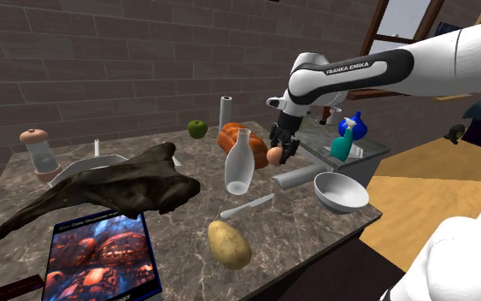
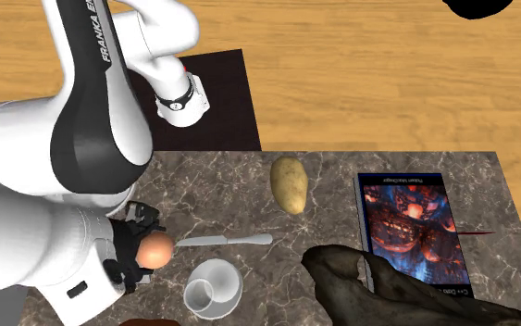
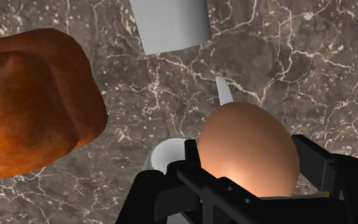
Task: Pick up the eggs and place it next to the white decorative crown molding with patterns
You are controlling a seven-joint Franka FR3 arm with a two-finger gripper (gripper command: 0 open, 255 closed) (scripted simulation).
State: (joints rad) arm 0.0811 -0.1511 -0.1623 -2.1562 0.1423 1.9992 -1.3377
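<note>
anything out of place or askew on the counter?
Nothing spilled or broken. Oddest: a dark gnarled wood piece sprawled across the counter, lying over an edge of the fiery-covered box. A grey tube lies on its side beside the bowl. The egg sits clamped in the gripper.

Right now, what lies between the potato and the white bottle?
A pale knife lies flat between the potato and the bottle, seen in both the shoulder and second exterior views.

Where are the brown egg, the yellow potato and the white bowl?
Smooth brown egg [image 3: 247, 149]: wrist view, middle of its shell.
Oval yellow potato [image 1: 229, 244]: shoulder view, middle of its skin.
Round white bowl [image 1: 342, 193]: shoulder view, bare inside wall.
</note>
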